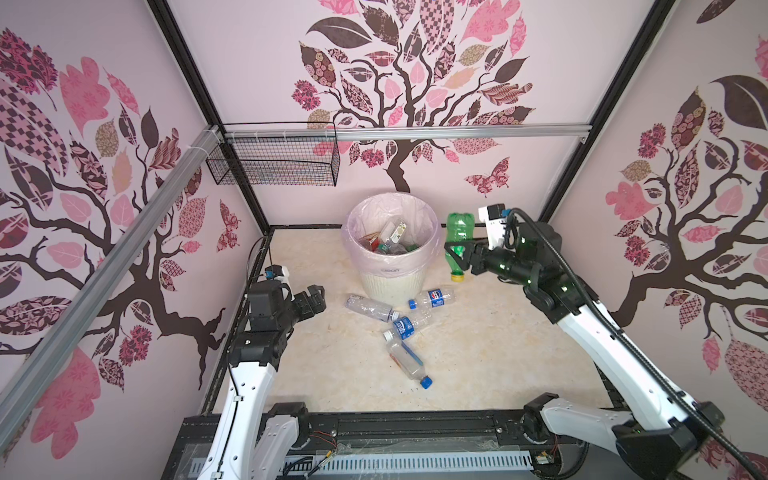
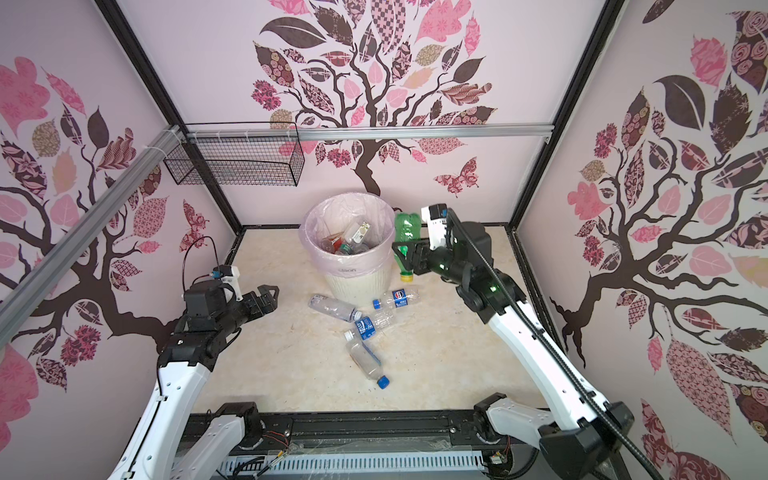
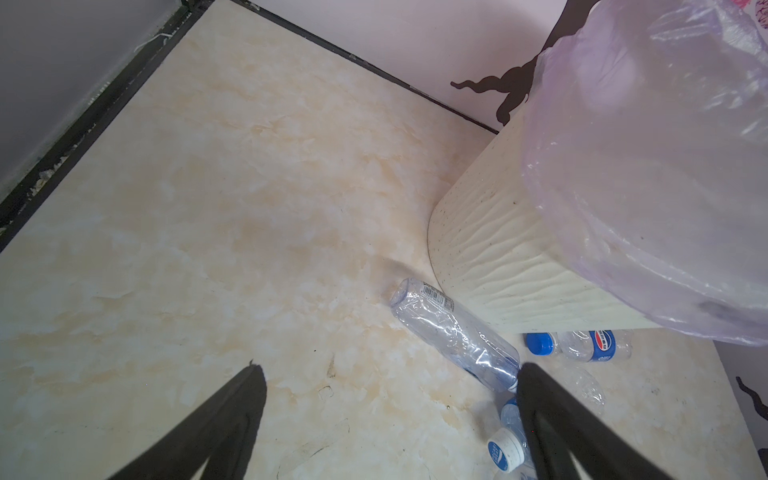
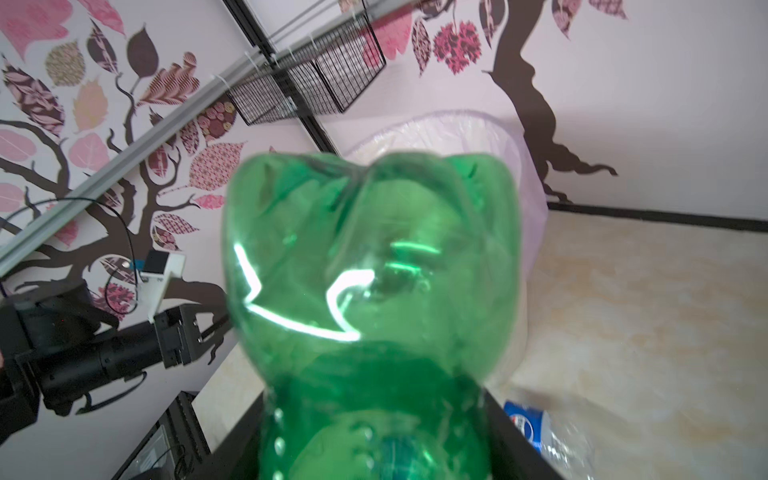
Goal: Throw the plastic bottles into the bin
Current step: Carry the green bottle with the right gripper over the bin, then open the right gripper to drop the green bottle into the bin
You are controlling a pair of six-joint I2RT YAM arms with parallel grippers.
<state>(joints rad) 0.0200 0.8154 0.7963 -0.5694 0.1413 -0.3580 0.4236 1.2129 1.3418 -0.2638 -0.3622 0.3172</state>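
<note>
The cream ribbed bin (image 1: 390,286) (image 2: 357,286) with its pink liner stands at the back middle, with several bottles (image 1: 388,239) inside. My right gripper (image 1: 455,253) (image 2: 402,255) (image 4: 374,436) is shut on a green bottle (image 1: 458,232) (image 2: 405,228) (image 4: 374,270). That bottle hangs upside down, yellow cap (image 1: 457,276) lowest, just right of the bin's rim. Several clear bottles (image 1: 370,307) (image 1: 434,298) (image 1: 407,359) lie on the floor in front of the bin. My left gripper (image 1: 316,297) (image 2: 266,295) (image 3: 388,374) is open and holds nothing, left of a clear bottle (image 3: 453,332).
A black wire mesh basket (image 1: 274,162) hangs from the aluminium rail (image 1: 415,134) at the back left. Patterned walls close in the marbled floor (image 1: 498,353) on three sides. A black frame edge (image 1: 374,419) runs along the front.
</note>
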